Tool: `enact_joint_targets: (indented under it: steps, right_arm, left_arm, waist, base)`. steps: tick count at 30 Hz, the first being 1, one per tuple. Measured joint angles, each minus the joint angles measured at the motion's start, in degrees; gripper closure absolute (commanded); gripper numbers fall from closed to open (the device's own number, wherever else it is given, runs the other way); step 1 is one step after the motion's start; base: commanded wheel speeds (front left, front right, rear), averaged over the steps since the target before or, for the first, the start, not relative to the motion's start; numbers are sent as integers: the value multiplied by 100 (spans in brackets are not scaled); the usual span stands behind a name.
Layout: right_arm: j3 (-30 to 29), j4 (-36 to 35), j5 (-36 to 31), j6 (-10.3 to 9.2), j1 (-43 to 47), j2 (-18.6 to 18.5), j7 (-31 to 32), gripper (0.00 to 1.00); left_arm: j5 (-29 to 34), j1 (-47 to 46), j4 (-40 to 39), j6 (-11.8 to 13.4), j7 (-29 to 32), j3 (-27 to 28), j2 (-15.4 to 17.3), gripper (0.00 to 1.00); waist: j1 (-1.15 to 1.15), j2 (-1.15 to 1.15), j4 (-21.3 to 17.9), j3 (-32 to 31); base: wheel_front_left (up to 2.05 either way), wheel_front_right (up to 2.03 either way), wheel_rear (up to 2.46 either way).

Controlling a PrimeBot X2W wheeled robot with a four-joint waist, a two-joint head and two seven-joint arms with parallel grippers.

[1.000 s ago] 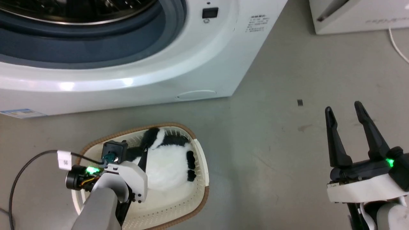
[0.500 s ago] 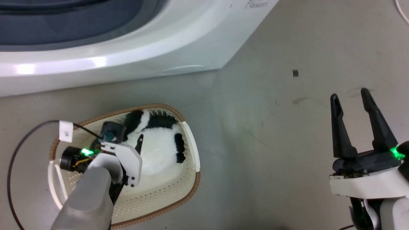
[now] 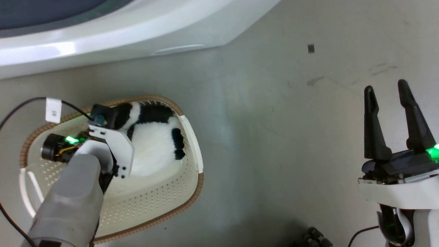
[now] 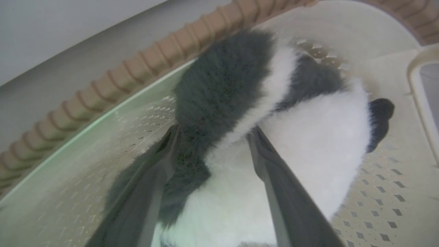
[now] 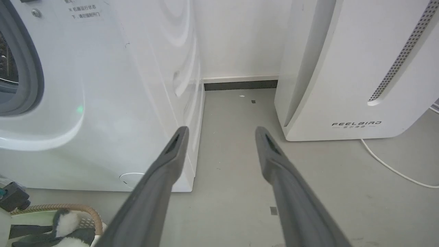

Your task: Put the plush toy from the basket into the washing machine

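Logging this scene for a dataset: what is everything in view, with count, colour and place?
Plush toy: one, black and white, in the basket.
Basket: one, cream with brown rim, on the floor by the washing machine.
Washing machine: one, white, behind the basket.
FEELBIRD appliance: one, white, right of the washing machine.
Cable: one, white, on the floor beside the appliance.
Left gripper: one, dark, open, astride the plush toy.
Right gripper: one, dark, open, over the floor.

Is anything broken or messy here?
Nothing looks broken or spilled. The plush toy lies in the basket, with the left tool straddling it. A small dark scrap and faint smudges mark the floor.
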Motion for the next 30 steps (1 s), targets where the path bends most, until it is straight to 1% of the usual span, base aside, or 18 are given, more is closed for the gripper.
enact_joint_targets:
  steps: [8, 12, 13, 14, 17, 20, 25, 30]
  right_arm:
    - [8, -69, 88, 0, -114, 0, -102, 0]
    - [14, -102, 137, 0, -138, 0, -157, 0]
    - [14, -111, 140, 0, -153, 0, -171, 0]
    - [13, -124, 159, 0, -172, 0, -174, 0]
    - [5, -140, 208, 0, -238, 0, -200, 0]
    - [7, -141, 219, 0, -249, 0, -222, 0]
    - [24, -113, 216, 0, -252, 0, -223, 0]
    - [62, -23, 148, 0, -244, 0, -223, 0]
  left_arm:
    - [-126, -451, 486, 271, 119, -169, 141, 0]
    - [-276, -590, 739, 267, 98, -196, 167, 0]
    - [-304, -616, 799, 266, 98, -215, 169, 82]
    - [-312, -642, 857, 261, 94, -237, 172, 100]
    - [-417, -698, 1029, 180, 87, -300, 170, 100]
    - [-469, -695, 1104, 157, -46, -321, 151, 100]
    - [-559, -600, 1122, 115, -233, -328, 78, 100]
    - [-658, -325, 1126, 113, -449, -324, -85, 100]
  waist:
    - [0, 0, -147, 415]
    - [0, 0, -218, 591]
    - [0, 0, -234, 631]
    - [0, 0, -248, 673]
    - [0, 0, -279, 772]
    - [0, 0, -267, 707]
    - [0, 0, -224, 466]
    - [0, 0, -174, 97]
  base:
    - [0, 0, 0]
    - [0, 0, 0]
    - [0, 0, 0]
    - [0, 0, 0]
    - [0, 0, 0]
    - [0, 0, 0]
    - [0, 0, 0]
    - [0, 0, 0]
